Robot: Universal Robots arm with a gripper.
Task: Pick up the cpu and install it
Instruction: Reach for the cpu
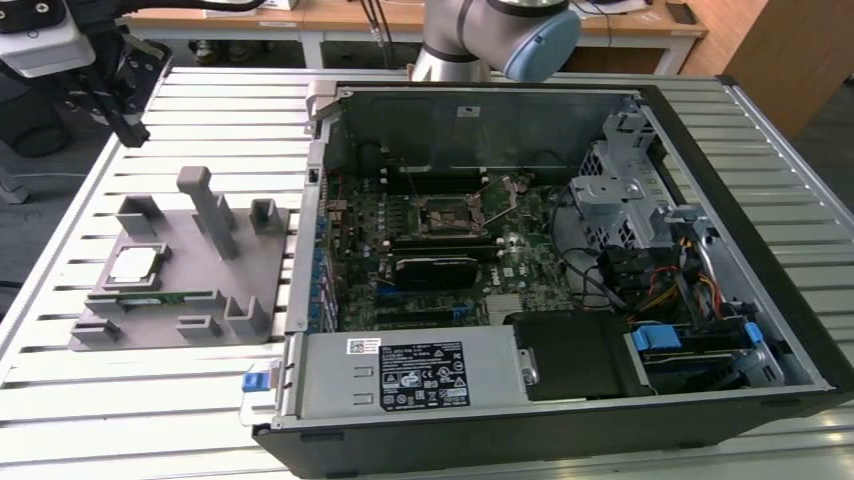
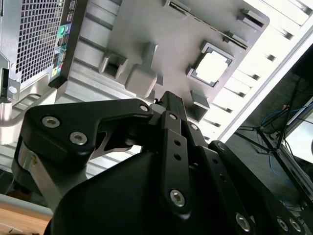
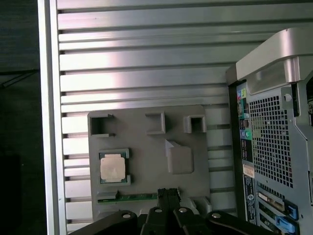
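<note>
Exterior view: cpu [image 1: 135, 264] lies in grey fixture [image 1: 180, 300] pocket on surface [image 1: 80, 400], beside computer case [image 1: 561, 445]. Empty claw [image 1: 132, 132] pressed together, hovers well apart. Risk: off-centre descent hits pocket walls, tilting chip.

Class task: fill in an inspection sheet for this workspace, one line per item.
Surface: slatted metal table, bearing an open computer case.
Job's things: cpu lying in a gray holder tray; motherboard socket inside the case.
Clutter: green memory stick in the same tray.
Grippers: gripper above the tray, apart from the cpu.
Cables: coloured wires inside the case, at the exterior view's right.
Surroundings: wooden benches beyond the table.
</note>
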